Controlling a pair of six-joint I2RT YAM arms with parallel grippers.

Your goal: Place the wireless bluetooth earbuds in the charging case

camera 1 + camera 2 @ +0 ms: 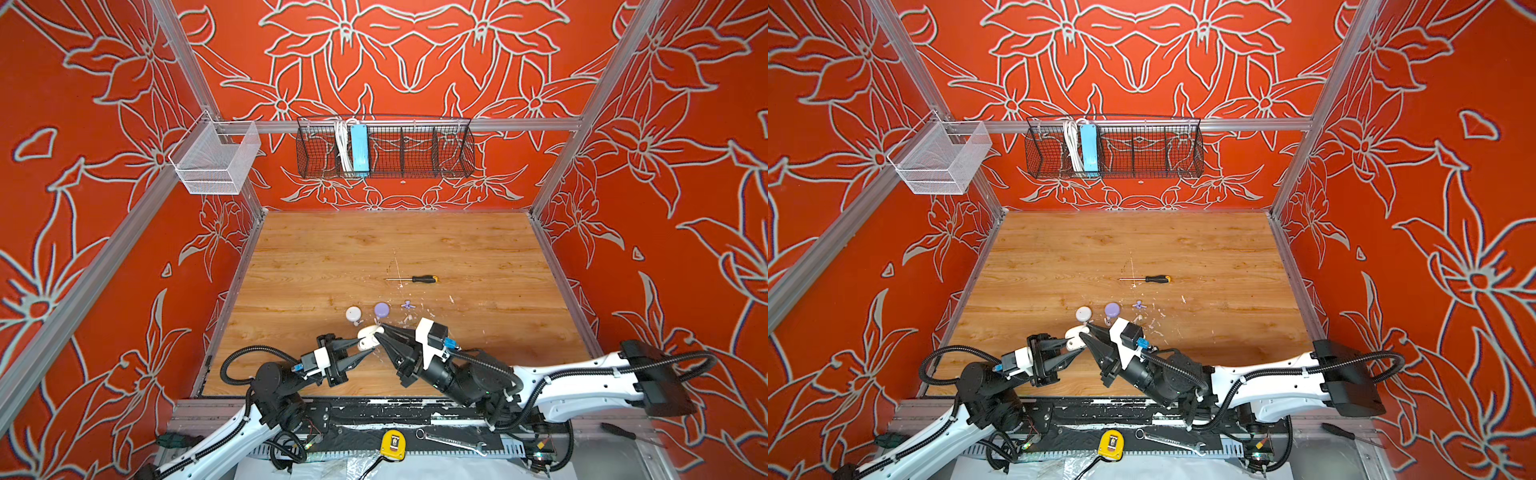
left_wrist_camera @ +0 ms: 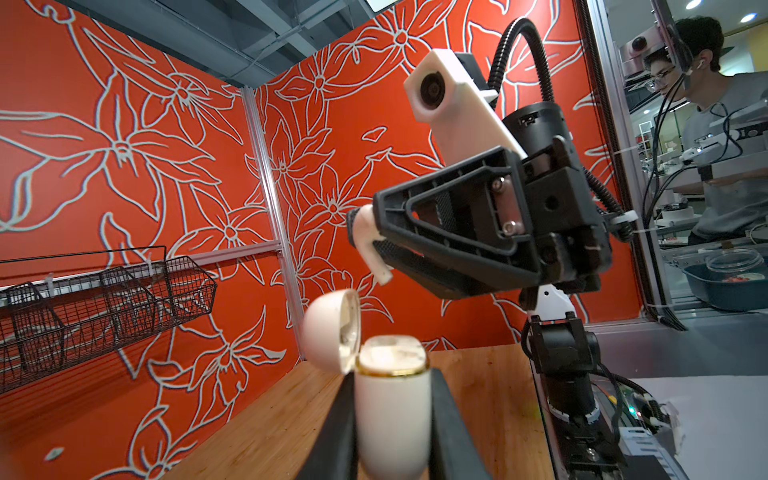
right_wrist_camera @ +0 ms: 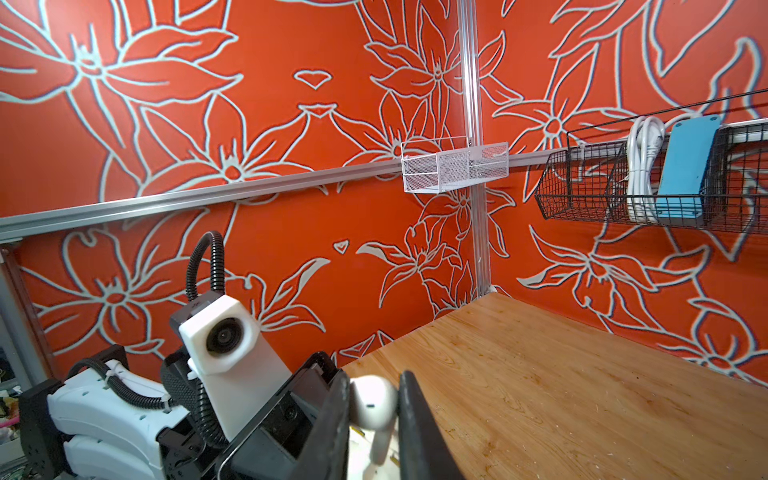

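Note:
The white charging case (image 2: 392,415) stands upright between my left gripper's (image 2: 392,376) black fingers, shut on its body, with the lid (image 2: 332,328) swung open. In both top views the case (image 1: 368,336) (image 1: 1074,335) is near the table's front middle, with the left gripper (image 1: 365,346) on it. My right gripper (image 3: 372,384) is shut on a white earbud (image 3: 372,405), stem pointing down. That earbud (image 2: 368,243) hangs just above the open case, not touching it. The right gripper (image 1: 380,332) meets the case from the right. A lilac earbud pair (image 1: 408,305) lies on the table behind.
A round white case (image 1: 353,313) and a round purple case (image 1: 381,309) lie just behind the grippers, among small white flecks. A screwdriver (image 1: 415,279) lies mid-table. A black wire basket (image 1: 384,147) and a white mesh basket (image 1: 216,160) hang on the walls.

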